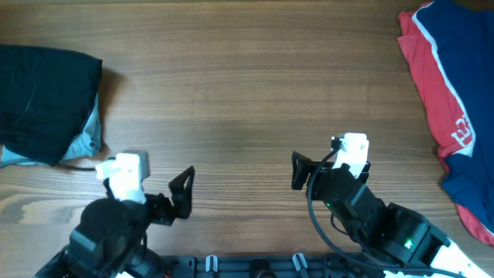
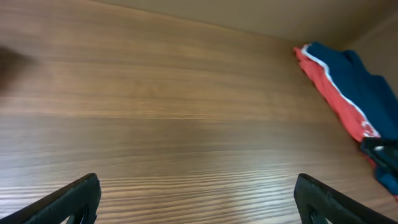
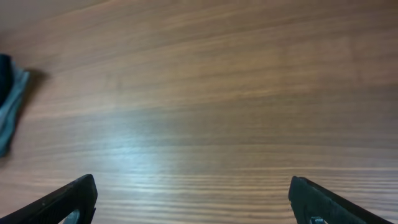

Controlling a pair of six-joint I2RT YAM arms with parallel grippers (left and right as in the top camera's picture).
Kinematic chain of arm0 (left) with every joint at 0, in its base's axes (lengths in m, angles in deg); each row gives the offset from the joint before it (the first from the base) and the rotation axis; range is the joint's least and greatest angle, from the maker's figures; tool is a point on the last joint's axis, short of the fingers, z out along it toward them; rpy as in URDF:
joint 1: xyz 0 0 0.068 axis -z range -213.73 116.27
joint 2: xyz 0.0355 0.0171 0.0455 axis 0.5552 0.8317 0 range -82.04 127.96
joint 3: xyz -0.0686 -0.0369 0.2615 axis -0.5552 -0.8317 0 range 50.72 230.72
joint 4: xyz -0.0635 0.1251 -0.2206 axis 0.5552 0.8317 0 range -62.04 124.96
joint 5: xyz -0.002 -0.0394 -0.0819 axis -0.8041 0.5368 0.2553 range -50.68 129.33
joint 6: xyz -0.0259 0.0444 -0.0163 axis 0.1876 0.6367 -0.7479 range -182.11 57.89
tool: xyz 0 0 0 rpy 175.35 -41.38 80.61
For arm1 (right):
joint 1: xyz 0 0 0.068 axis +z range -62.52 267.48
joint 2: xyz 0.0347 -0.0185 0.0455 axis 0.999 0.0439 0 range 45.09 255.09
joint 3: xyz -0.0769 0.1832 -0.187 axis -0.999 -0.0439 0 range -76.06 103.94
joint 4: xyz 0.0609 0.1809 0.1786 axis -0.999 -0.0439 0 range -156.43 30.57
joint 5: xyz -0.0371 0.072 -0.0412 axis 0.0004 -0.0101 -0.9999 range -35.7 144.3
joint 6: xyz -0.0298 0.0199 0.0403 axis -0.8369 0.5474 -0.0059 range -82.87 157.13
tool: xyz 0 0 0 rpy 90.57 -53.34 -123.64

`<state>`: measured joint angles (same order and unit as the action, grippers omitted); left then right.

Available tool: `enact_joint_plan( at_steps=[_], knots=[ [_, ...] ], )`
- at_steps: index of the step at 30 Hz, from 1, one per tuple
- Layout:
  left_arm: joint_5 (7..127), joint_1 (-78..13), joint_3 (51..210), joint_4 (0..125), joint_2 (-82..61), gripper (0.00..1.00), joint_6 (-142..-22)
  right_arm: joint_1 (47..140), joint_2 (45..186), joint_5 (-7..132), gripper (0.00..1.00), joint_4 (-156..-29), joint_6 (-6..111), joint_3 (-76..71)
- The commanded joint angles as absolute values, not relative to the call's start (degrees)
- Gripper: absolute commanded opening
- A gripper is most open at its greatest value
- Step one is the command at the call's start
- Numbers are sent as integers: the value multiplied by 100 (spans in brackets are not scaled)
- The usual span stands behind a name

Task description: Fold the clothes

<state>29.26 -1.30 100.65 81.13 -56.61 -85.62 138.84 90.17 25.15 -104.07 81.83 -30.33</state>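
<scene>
A folded dark navy garment with a light blue layer under it [image 1: 46, 104] lies at the table's left edge; its edge shows at the far left of the right wrist view [image 3: 9, 102]. A crumpled red and blue garment [image 1: 451, 85] lies at the right edge and also shows in the left wrist view [image 2: 348, 93]. My left gripper [image 1: 182, 197] is open and empty near the front edge; its fingers frame bare wood [image 2: 196, 199]. My right gripper [image 1: 302, 171] is open and empty over bare wood [image 3: 193, 199].
The wooden table [image 1: 247, 93] lies between the two garments. The arm bases and a black rail [image 1: 255, 266] sit along the front edge.
</scene>
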Motion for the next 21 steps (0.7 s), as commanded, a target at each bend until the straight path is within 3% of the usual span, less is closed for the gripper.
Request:
enact_joint_plan(
  at_steps=[1, 21],
  knots=[
    [2592, -89, 9941, 8220, -5645, 100, -8656, 13927, 9178, 2124, 100, -10361, 8063, -3120],
    [2469, -89, 9941, 8222, -5573, 100, -8658, 13814, 9390, 1427, 100, -10215, 7834, -3118]
  ],
)
